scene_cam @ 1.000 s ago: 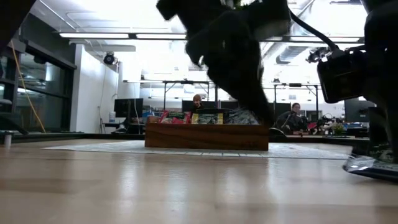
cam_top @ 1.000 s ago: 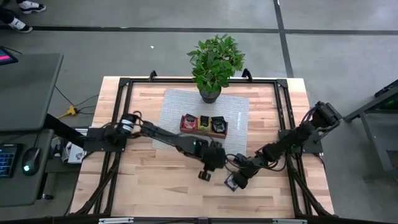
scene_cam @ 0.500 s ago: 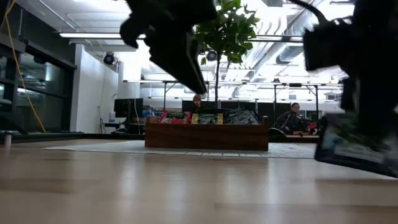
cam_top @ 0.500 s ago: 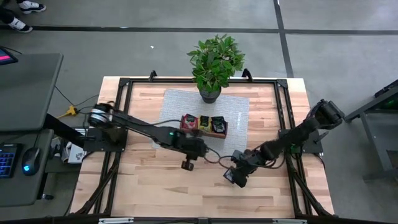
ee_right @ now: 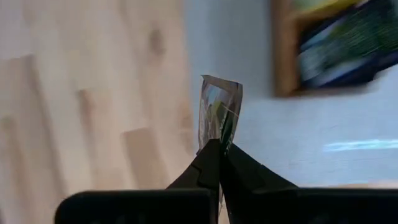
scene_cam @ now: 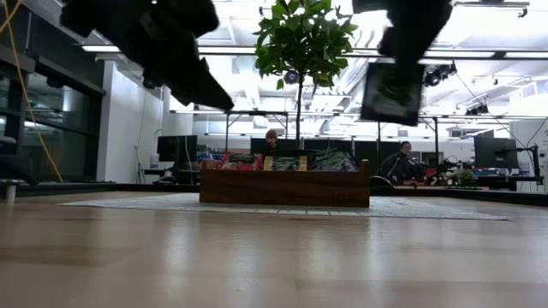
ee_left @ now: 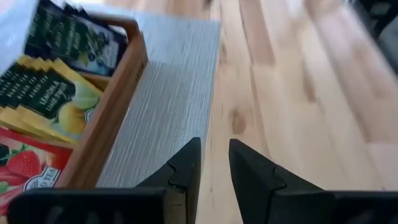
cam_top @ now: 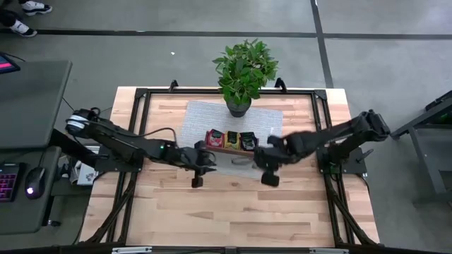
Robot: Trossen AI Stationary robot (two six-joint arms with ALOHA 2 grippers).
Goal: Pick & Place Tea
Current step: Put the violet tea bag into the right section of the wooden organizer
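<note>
My right pincer (ee_right: pixel 219 146) pinches a tea sachet (ee_right: pixel 219 112) by one edge, above the mat just beside the wooden tray (cam_top: pixel 232 141). Held so thinly, it could slip or snag the tray wall. My left pincer (ee_left: pixel 214 163) hangs narrow, empty.

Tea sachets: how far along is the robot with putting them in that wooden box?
The brown wooden tray already holds red, yellow and dark flat tea sachets. The right gripper has its jaws pinched on one dark green sachet, raised near the tray. Placing it remains. The left gripper holds nothing.
</note>
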